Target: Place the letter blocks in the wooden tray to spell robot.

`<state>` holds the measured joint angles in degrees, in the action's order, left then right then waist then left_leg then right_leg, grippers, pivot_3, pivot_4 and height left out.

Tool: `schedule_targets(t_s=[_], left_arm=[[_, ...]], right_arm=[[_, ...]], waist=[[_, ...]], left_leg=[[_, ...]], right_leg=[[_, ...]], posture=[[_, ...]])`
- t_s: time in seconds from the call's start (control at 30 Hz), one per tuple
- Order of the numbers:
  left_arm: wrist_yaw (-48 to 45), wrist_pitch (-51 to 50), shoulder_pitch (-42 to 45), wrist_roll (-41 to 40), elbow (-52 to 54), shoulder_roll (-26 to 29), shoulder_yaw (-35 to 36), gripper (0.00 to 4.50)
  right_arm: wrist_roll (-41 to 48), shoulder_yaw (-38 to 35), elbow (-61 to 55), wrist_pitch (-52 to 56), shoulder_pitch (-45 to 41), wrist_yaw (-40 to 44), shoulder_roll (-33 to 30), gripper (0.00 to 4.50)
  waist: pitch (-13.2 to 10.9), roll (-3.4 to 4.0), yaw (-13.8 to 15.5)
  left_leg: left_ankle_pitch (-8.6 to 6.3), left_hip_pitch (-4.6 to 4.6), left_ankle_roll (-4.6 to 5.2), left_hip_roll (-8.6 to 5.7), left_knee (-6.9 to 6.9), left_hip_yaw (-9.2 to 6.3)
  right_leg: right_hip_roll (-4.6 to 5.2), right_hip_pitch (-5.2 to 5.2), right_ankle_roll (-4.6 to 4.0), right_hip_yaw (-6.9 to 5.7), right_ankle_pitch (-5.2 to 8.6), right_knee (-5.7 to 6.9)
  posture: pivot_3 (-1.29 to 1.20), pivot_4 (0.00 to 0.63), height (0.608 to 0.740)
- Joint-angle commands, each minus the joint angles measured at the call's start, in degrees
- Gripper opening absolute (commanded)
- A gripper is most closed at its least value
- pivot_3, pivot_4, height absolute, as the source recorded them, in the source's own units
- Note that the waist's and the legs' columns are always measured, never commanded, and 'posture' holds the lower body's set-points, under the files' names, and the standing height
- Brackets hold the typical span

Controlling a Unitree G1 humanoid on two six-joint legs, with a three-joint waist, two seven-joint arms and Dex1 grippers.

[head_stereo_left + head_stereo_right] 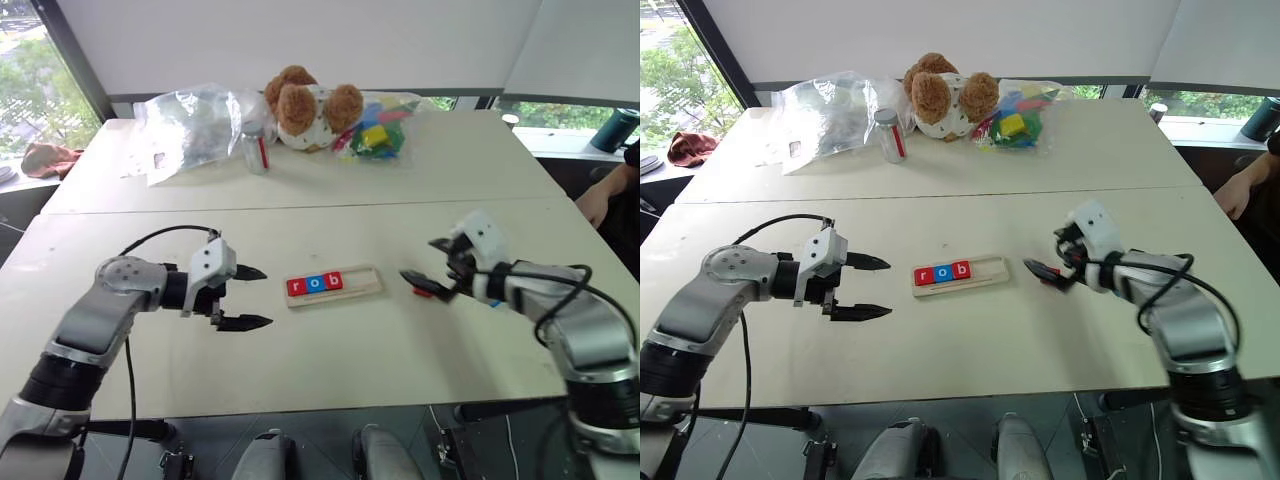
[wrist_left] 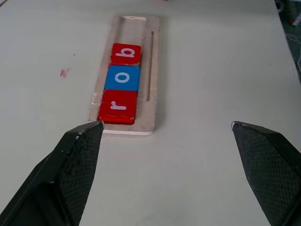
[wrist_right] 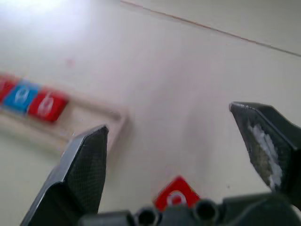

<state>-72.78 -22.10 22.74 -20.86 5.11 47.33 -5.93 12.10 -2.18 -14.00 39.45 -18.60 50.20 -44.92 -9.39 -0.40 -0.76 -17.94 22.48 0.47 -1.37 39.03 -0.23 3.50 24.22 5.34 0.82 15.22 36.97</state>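
The wooden tray [image 1: 362, 281] lies at the table's middle with three letter blocks in its left part: red "r" [image 1: 296, 287], blue "o" [image 1: 314, 284], red "b" [image 1: 333, 281]. The tray's right part is bare. In the left wrist view the same tiles [image 2: 122, 78] sit in the tray [image 2: 153, 56]. My left gripper [image 1: 250, 297] hovers open just left of the tray, holding nothing. My right gripper [image 1: 425, 262] is open to the tray's right, just above a red letter block [image 3: 176, 197] that lies loose on the table [image 1: 424, 292].
On the far table stand a teddy bear [image 1: 305, 105], a clear plastic bag [image 1: 195, 125], a small jar [image 1: 256, 150] and a bag of coloured toy blocks [image 1: 380, 127]. A person's hand [image 1: 597, 203] rests at the right edge.
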Motion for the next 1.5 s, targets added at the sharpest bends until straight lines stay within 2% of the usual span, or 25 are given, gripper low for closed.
schedule_targets(t_s=[0.03, 0.17, 0.3, 0.43, 0.63, 0.73, 0.87, 0.9, 1.03, 1.2, 1.3, 1.5], left_arm=[[-1.33, -0.31, 0.74, -1.28, 2.31, 0.98, 1.13, 4.5], [-0.14, -0.65, 0.52, -1.14, 2.97, 0.76, 1.33, 4.5], [2.41, -1.68, -0.78, -1.16, 4.1, 0.79, 2.53, 4.5], [4.29, -2.52, -2.67, -1.6, 5.47, 1.25, 3.57, 4.5], [4.93, -3.22, -4.95, -1.45, 7.43, 2.06, 3.87, 4.5], [4.96, -3.29, -4.86, -1.27, 7.51, 2.15, 3.76, 4.5], [4.65, -2.85, -4.55, -0.73, 6.79, 2.25, 3.29, 4.5], [4.56, -2.67, -4.51, -0.54, 6.59, 2.27, 3.14, 4.5], [4.49, -2.22, -4.21, -0.07, 6.05, 2.04, 2.75, 4.5], [4.44, -2.06, -3.82, 0.54, 5.77, 1.58, 2.25, 4.5], [4.13, -1.63, -4.09, 1.32, 5.65, 1.73, 1.77, 4.5], [4.62, -1.78, -5.31, 1.49, 6.56, 1.72, 2.56, 4.5]], right_arm=[[0.54, 2.31, 13.11, -18.41, -2.14, 16.42, -4.88, 4.46], [-3.94, 6.97, 33.68, -34.15, -10.8, 24.18, -5.41, 4.46], [-5.98, 9.0, 46.59, -41.42, -17.81, 26.79, -2.57, 4.46], [-6.61, 9.56, 51.32, -44.5, -19.91, 28.56, -0.52, 4.46], [-6.86, 9.51, 52.31, -45.08, -20.46, 28.78, 1.05, 4.46], [-6.83, 9.3, 52.9, -45.17, -20.45, 28.78, 1.28, 3.59], [-6.59, 9.1, 53.01, -45.18, -20.38, 28.94, 1.29, 1.43], [-6.53, 9.07, 52.81, -45.01, -20.37, 28.95, 1.26, 1.11], [-4.54, 8.68, 49.04, -39.96, -21.56, 29.36, 2.18, 1.12], [-3.37, 11.02, 41.59, -31.66, -26.74, 29.92, 6.82, 1.12], [-5.79, 14.35, 43.09, -33.11, -30.62, 31.34, 10.06, 1.12], [-11.46, 20.29, 54.14, -43.2, -36.27, 34.3, 14.33, 1.12]], waist=[[0.0, -0.01, -0.2], [-0.03, -0.02, -0.66], [-0.03, -0.01, -0.4], [-0.03, -0.01, 0.0], [-0.03, -0.01, 0.07], [-0.03, 0.0, -0.01], [-0.03, 0.0, -0.05], [-0.03, 0.0, -0.06], [-0.03, 0.0, -0.05], [-0.04, 0.03, -0.44], [-0.04, 0.03, -0.26], [-0.04, 0.02, 0.19]], left_leg=[[0.0, -0.01, 0.0, 0.0, 0.02, 0.03], [0.01, -0.11, 0.0, 0.05, 0.11, 0.18], [0.02, -0.12, -0.03, 0.14, 0.09, 0.14], [0.02, -0.05, -0.06, 0.15, 0.03, 0.1], [0.04, 0.01, -0.11, 0.07, 0.11, 0.11], [0.05, -0.01, -0.13, 0.08, 0.1, 0.09], [0.06, -0.01, -0.15, 0.08, 0.05, 0.08], [0.06, -0.01, -0.16, 0.08, 0.05, 0.08], [0.06, -0.01, -0.16, 0.08, 0.06, 0.09], [0.08, -0.01, -0.18, 0.09, 0.05, 0.09], [0.08, 0.0, -0.19, 0.1, 0.04, 0.07], [0.09, 0.05, -0.21, 0.02, 0.06, 0.03]], right_leg=[[0.01, 0.0, 0.0, 0.02, 0.0, 0.01], [0.05, 0.0, 0.0, 0.17, -0.01, 0.17], [0.03, 0.06, -0.01, 0.21, -0.01, 0.23], [0.07, 0.14, -0.01, 0.19, -0.01, 0.21], [0.21, 0.11, -0.02, 0.21, -0.02, 0.16], [0.21, 0.12, -0.03, 0.21, -0.02, 0.17], [0.2, 0.15, -0.03, 0.2, -0.02, 0.17], [0.2, 0.15, -0.03, 0.21, -0.02, 0.17], [0.21, 0.15, -0.03, 0.22, -0.02, 0.17], [0.18, 0.22, -0.03, 0.25, -0.02, 0.25], [0.17, 0.24, -0.03, 0.21, -0.02, 0.27], [0.24, 0.22, -0.03, 0.17, -0.02, 0.23]], posture=[[0.0, 0.15, 0.74], [0.0, 0.15, 0.74], [0.0, 0.15, 0.74], [0.0, 0.15, 0.74], [0.0, 0.15, 0.74], [0.0, 0.15, 0.74], [0.0, 0.15, 0.74], [0.0, 0.15, 0.74], [0.0, 0.15, 0.74], [0.0, 0.15, 0.74], [0.0, 0.15, 0.74], [0.0, 0.15, 0.74]])
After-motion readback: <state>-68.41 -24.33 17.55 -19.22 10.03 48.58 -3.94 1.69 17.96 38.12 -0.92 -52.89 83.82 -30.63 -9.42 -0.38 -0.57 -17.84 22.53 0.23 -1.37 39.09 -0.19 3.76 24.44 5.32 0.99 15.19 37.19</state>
